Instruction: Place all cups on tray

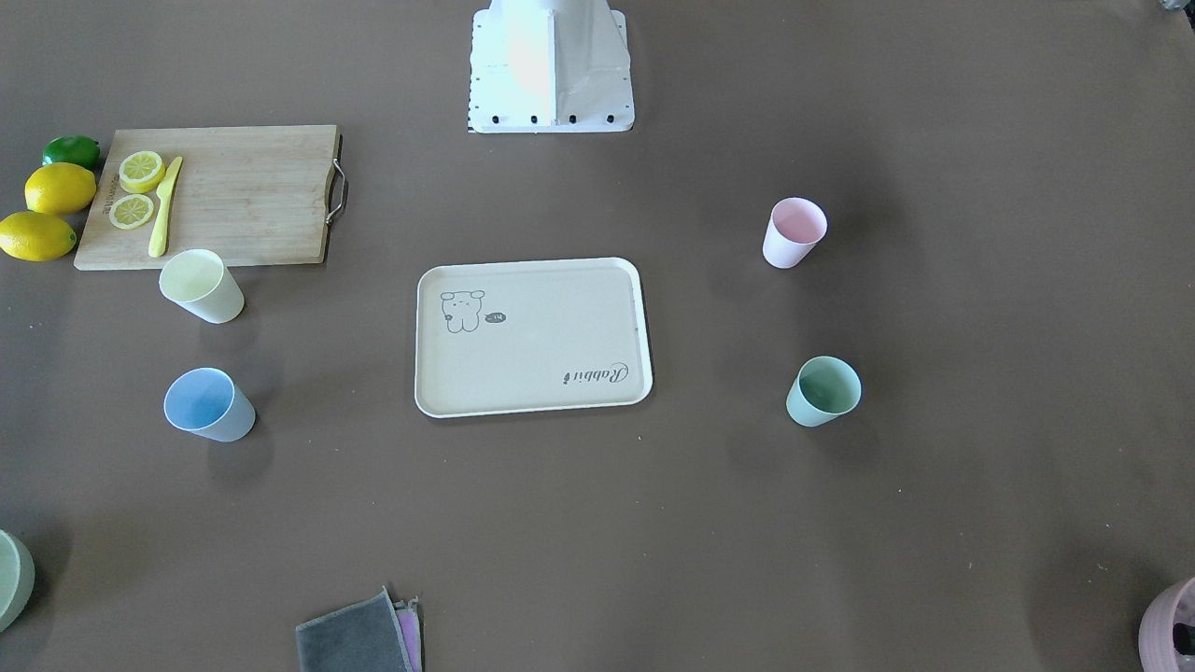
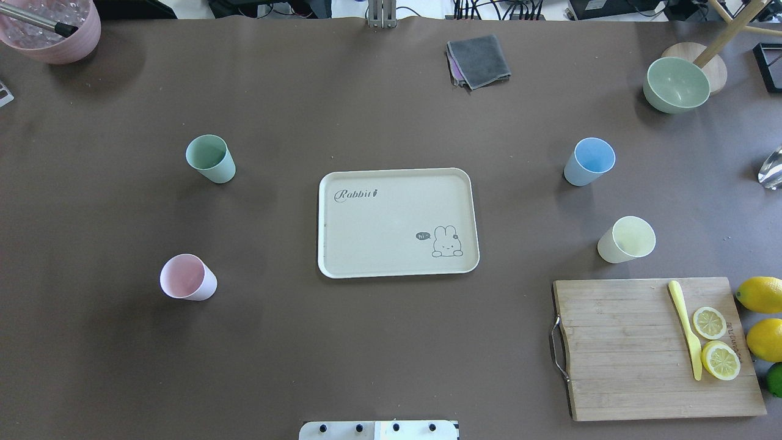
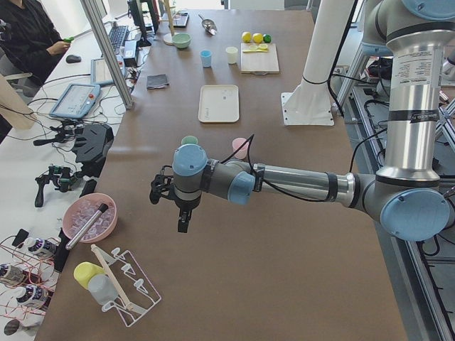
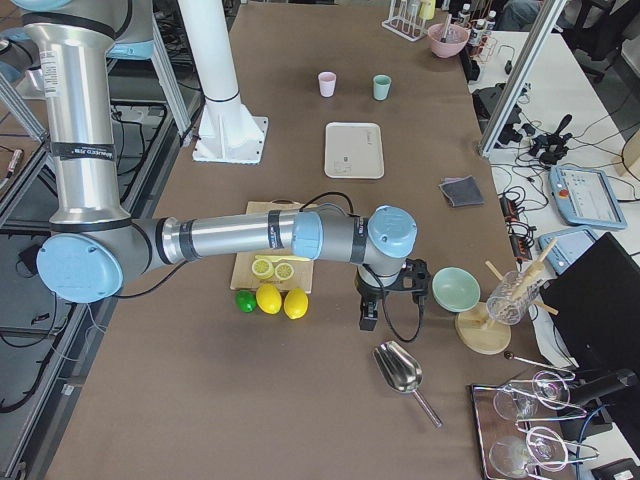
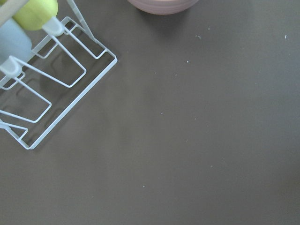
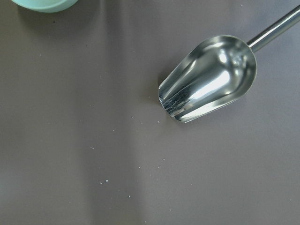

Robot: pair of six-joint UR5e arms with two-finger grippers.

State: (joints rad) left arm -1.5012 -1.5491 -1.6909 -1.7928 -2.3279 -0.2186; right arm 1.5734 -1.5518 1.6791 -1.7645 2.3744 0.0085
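Brown table (image 2: 391, 342), tray (image 2: 391, 226) ctr, lab benches (image 3: 28, 163) alongside, left tool (image 3: 183, 222) & right tool (image 4: 367, 312) over ends, both empty, open or closed can't tell.

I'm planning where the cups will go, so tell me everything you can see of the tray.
The tray is a cream-beige rectangle with rounded corners and a low raised rim, matte and plastic-looking. A small cartoon animal with a speech bubble is printed in one corner, and "Rabbit" script in the opposite one. It lies flat in the middle of the brown table, empty, touching nothing else.
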